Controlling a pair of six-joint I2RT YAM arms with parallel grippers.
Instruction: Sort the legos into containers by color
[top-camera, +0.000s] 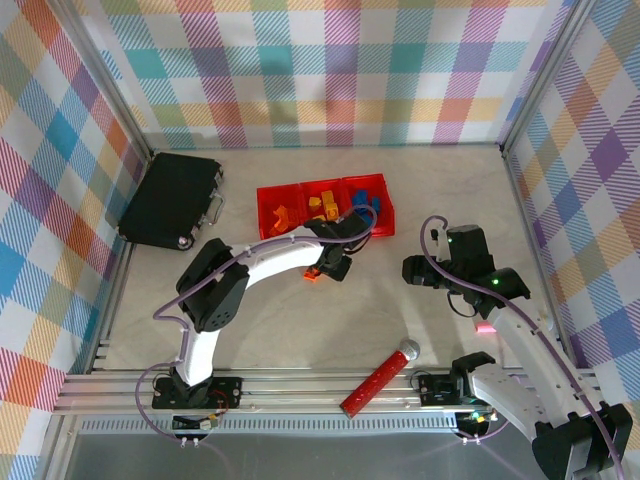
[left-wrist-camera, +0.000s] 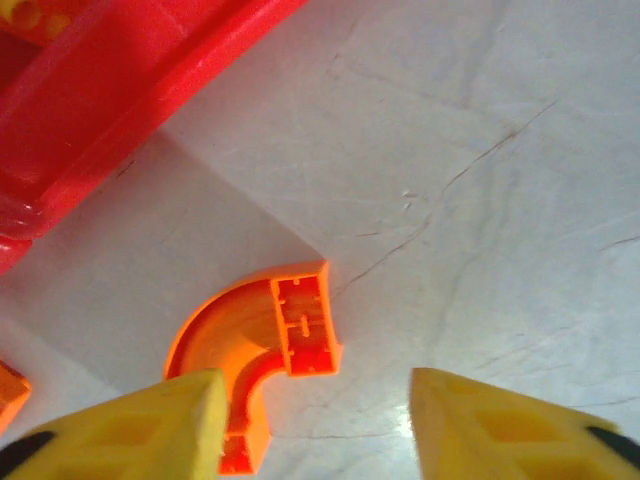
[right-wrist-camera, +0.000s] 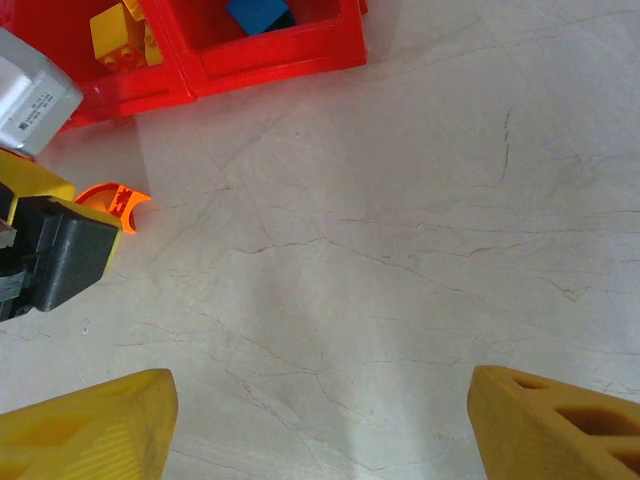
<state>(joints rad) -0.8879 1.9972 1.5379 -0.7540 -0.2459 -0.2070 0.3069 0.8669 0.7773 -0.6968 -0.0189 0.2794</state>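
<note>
Left end effector (left-wrist-camera: 315, 425) hovering half-open, empty, straddling small orange arched plastic brick (left-wrist-camera: 262, 335) lying on table (left-wrist-camera: 480, 200), 6 o'clock of red plastic three-bin row (top-camera: 300, 229). Brick crowding 9 o'clock finger: centring before closing seeming wise. Right end effector (right-wrist-camera: 320, 410) hanging wide open, empty.

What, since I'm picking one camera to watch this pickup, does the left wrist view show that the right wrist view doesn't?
Left wrist adds: the orange arched brick close up, its hollow end visible, lying ungripped on the table at the open left gripper. Right wrist adds: a yellow brick and a blue brick in separate red bins, plus the right gripper, open over bare table. Shared: the arched brick, the bins' edge, the marbled table.
</note>
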